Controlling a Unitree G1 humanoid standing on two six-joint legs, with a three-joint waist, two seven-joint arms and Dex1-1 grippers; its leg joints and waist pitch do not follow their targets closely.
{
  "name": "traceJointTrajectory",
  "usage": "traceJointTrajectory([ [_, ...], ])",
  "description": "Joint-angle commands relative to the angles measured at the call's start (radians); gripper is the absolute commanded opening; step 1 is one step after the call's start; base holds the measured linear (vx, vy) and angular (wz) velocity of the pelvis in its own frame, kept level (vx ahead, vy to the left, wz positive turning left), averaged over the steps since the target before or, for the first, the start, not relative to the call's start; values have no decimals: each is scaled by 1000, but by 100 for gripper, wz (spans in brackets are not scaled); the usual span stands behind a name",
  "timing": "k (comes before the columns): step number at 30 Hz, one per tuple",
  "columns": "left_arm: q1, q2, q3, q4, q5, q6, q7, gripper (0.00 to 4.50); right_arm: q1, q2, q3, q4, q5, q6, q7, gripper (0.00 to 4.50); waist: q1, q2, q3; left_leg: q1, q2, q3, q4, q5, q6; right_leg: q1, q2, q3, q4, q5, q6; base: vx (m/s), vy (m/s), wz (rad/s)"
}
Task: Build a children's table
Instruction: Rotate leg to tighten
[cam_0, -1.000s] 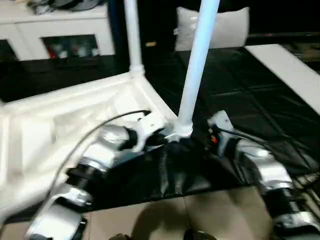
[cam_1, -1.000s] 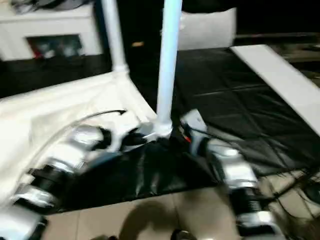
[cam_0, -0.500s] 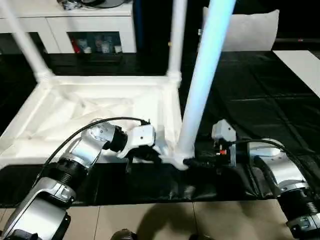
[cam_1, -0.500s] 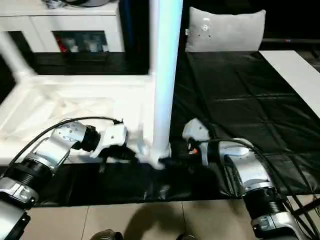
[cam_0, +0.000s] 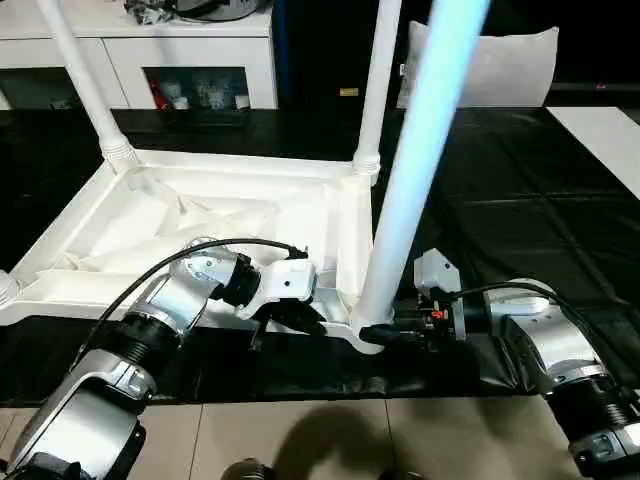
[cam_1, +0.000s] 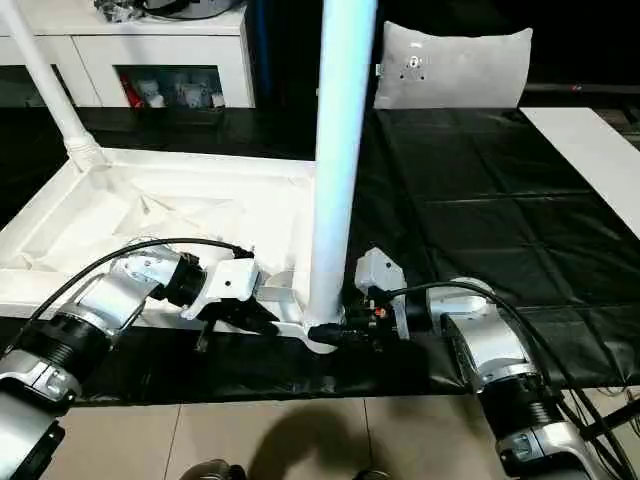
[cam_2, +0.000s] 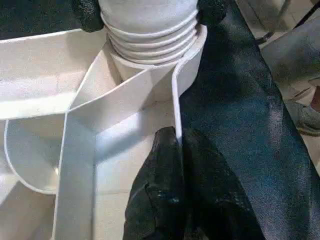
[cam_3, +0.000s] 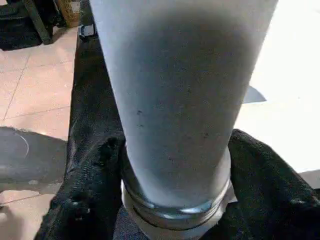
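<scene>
My left hand (cam_2: 175, 165) pinches the stiff, light tabletop (cam_0: 200, 215) rim; my right hand (cam_3: 172, 195) straddles the slippery leg (cam_1: 335, 200) base, grip uncertain.

White cabinet (cam_0: 190, 60) with glass doors, grey cushion (cam_1: 455, 65), black floor mats (cam_1: 480, 200)

— What's right in front of the wrist camera?

— The left gripper (cam_2: 179, 150), its two black fingers (cam_2: 162, 200) pressed together on the thin upright edge wall of the white tabletop (cam_2: 40, 95).

— And past that?

— The wall runs to a round corner socket, where the ribbed, flared end of a white leg (cam_2: 150, 25) sits. Two black fingertips (cam_2: 86, 11) of the other gripper flank that leg end.

— Beside the tabletop?

— Black sheeting (cam_2: 235, 110), and beyond it pale floor (cam_2: 260, 15) with a person's grey trouser leg (cam_2: 290, 55) and shoe.
</scene>
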Motion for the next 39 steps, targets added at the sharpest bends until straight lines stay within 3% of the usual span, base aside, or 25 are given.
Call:
traceJointTrajectory([
  [1, -7, 3, -22, 3, 14, -18, -30, 0, -16, -2, 7, -2, 5, 20, 4, 277, -2, -14, -81, 17, 22, -1, -77, -348, 29, 51, -28, 39, -70, -440, -174, 0, 0, 0],
  [8, 15, -14, 7, -22, -14, 53, 3, 0, 8, 16, -5, -27, 30, 86, -23, 270, -3, -15, -80, 17, 22, 0, -78, -351, 26, 51, -27, 39, -69, -442, -179, 0, 0, 0],
  [10, 27, -44, 38, -59, -35, 133, 67, 0, 15, 56, -27, -43, 44, 142, -99, 268, -6, -15, -77, 19, 21, -2, -79, -368, 19, 50, -29, 37, -72, -478, -169, 0, 0, 0],
  [16, 49, -138, 94, -152, -37, 315, 286, 0, -10, 189, -73, -10, 6, 214, -381, 268, -30, -18, -69, 21, 13, -11, -77, -421, -15, 45, -29, 20, -93, -635, -94, 0, 0, 0],
  [17, 54, -183, 116, -185, -34, 385, 367, 0, -25, 245, -101, 12, 5, 230, -483, 268, -49, -17, -67, 22, 8, -16, -71, -452, -20, 44, -29, 5, -107, -690, -60, 0, 0, 0],
  [19, 55, -223, 135, -209, -29, 440, 431, 0, -37, 293, -131, 26, 9, 247, -566, 268, -74, -16, -67, 19, 9, -23, -69, -488, -21, 47, -27, -12, -118, -702, -43, 0, 0, 0],
  [20, 54, -247, 143, -213, -24, 455, 470, 0, -47, 320, -151, 41, 11, 253, -619, 268, -87, -9, -70, 17, 11, -28, -72, -505, -16, 55, -28, -20, -119, -676, -40, 0, 0, 0],
  [22, 52, -303, 158, -210, -16, 470, 556, 0, -67, 359, -171, 79, -8, 240, -723, 268, -107, -9, -68, 12, 15, -32, -78, -524, -11, 56, -27, -23, -121, -628, -52, 0, 0, 0],
  [23, 49, -343, 168, -200, -9, 469, 625, 0, -82, 376, -178, 110, -37, 220, -797, 268, -115, -6, -68, 22, 16, -33, -76, -554, -7, 54, -26, -30, -128, -623, -54, 0, 0, 0],
  [27, 45, -407, 174, -187, 20, 468, 743, 0, -113, 402, -200, 162, -79, 199, -900, 268, -136, -5, -65, 33, 11, -34, -70, -593, 4, 54, -27, -50, -146, -640, -35, 0, 0, 0],
  [28, 46, -413, 172, -192, 26, 474, 755, 0, -114, 408, -213, 162, -73, 192, -902, 268, -141, -5, -65, 29, 12, -35, -74, -591, 8, 59, -28, -49, -147, -622, -35, 0, 0, 0],
  [29, 46, -413, 172, -192, 26, 474, 755, 0, -114, 408, -213, 162, -73, 192, -902, 324, -142, -6, -68, 27, 12, -35, -75, -580, 12, 61, -30, -45, -143, -607, -41, 0, 0, 0],
  [34, 53, -363, 153, -197, 49, 462, 724, 0, -84, 374, -200, 119, -80, 123, -839, 360, -133, -8, -71, 19, 11, -31, -78, -527, 25, 58, -35, -26, -131, -559, -81, 0, 0, 0],
  [35, 54, -353, 151, -196, 52, 457, 719, 0, -79, 365, -198, 116, -78, 113, -827, 373, -127, -6, -74, 17, 13, -28, -79, -506, 29, 58, -35, -18, -122, -511, -108, 0, 0, 0],
  [39, 61, -288, 147, -185, 49, 428, 662, 0, -52, 303, -211, 90, -50, 69, -720, 405, -116, -11, -79, 5, 11, -22, -77, -440, 46, 65, -36, -5, -106, -443, -144, 0, 0, 0],
])
